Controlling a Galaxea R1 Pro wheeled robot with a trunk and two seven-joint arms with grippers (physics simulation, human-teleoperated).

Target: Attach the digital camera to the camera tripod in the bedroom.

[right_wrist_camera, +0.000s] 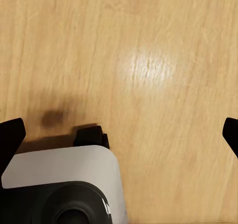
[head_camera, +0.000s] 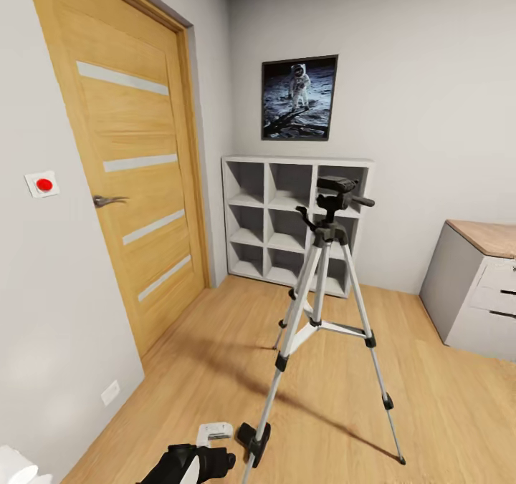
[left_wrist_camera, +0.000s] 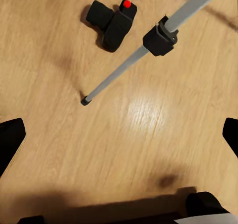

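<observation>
Both hands wide apart, holding nothing; camera (left_wrist_camera: 111, 23) lies on the floor (left_wrist_camera: 148, 134) just beside a tripod (head_camera: 326, 305) foot.

Black digital camera (left_wrist_camera: 111, 23) on floor, beside upright camera tripod (head_camera: 326, 312)

My head camera is looking forward and down across the bedroom at the camera tripod (head_camera: 326, 312); my left wrist camera is staring down close at the plank floor (left_wrist_camera: 124, 149), sharing that tripod's leg; my right wrist camera is facing floor too.
</observation>
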